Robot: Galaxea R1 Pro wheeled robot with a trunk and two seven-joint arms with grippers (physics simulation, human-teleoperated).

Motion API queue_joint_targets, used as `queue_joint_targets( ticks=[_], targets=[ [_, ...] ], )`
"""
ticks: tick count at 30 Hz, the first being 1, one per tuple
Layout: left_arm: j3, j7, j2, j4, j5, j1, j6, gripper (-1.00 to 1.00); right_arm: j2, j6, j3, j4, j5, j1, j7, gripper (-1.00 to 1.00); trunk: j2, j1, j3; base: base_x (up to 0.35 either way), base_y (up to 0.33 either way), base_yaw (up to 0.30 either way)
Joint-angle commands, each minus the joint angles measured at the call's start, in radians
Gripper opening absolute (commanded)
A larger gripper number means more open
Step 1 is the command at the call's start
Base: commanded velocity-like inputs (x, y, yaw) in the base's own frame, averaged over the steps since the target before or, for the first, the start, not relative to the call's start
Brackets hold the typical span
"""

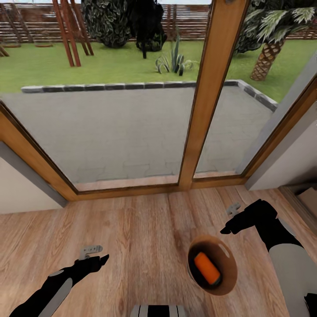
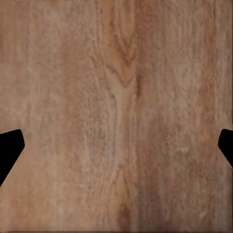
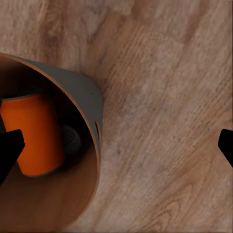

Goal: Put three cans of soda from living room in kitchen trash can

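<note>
The tash can [image 1: 225, 254], a small round bin with a brown inside, stands on the wood floor at the lower right of the head view. An orange can of soda [image 1: 207, 267] lies inside it. The right wrist view shows the bin's grey wall [image 3: 82, 92], the orange can [image 3: 34, 133] and a darker round object [image 3: 72, 141] beside the can that I cannot identify. My right gripper [image 1: 233, 209] hovers just beyond the bin, open [image 3: 116, 150], holding nothing. My left gripper [image 1: 91, 251] is open over bare floor [image 2: 116, 150].
Wood-framed glass doors [image 1: 207, 97] rise straight ahead, with a paved terrace and garden behind them. A grey wall section [image 1: 26, 185] stands at the left and another [image 1: 286, 149] at the right. Light plank floor [image 1: 141, 237] spreads between my arms.
</note>
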Motion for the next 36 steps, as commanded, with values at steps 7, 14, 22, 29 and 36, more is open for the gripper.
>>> queue_joint_targets(
  ticks=[7, 14, 22, 29, 36],
  targets=[
    [0.0, 0.0, -0.002, 0.003, 0.0, 0.0, 0.002, 1.0, 0.0, -0.07, -0.057, 0.0, 0.0, 0.034, -0.006, 1.0, 0.049, -0.027, 0.022, 0.0, 0.0, 0.0],
    [0.0, 0.0, -0.003, 0.019, 0.0, -0.001, 0.002, 1.0, 0.0, -0.177, -0.14, -0.025, 0.0, 0.093, -0.014, 1.0, 0.098, -0.054, 0.044, 0.0, 0.0, 0.0],
    [-0.006, 0.0, -0.023, 0.086, 0.0, -0.007, 0.003, 1.0, 0.005, -0.322, -0.272, -0.228, 0.0, 0.312, -0.003, 1.0, 0.154, -0.084, 0.069, 0.0, 0.0, 0.0],
    [-0.007, 0.003, -0.034, 0.203, 0.0, -0.013, -0.001, 1.0, 0.004, -0.432, -0.387, -0.297, -0.049, 0.428, 0.011, 1.0, 0.203, -0.111, 0.091, 0.0, 0.0, 0.0],
    [-0.015, 0.008, -0.036, 0.286, 0.002, -0.012, -0.021, 1.0, 0.003, -0.544, -0.495, -0.308, -0.087, 0.498, 0.051, 1.0, 0.252, -0.138, 0.113, 0.0, 0.0, 0.0]
  ],
)
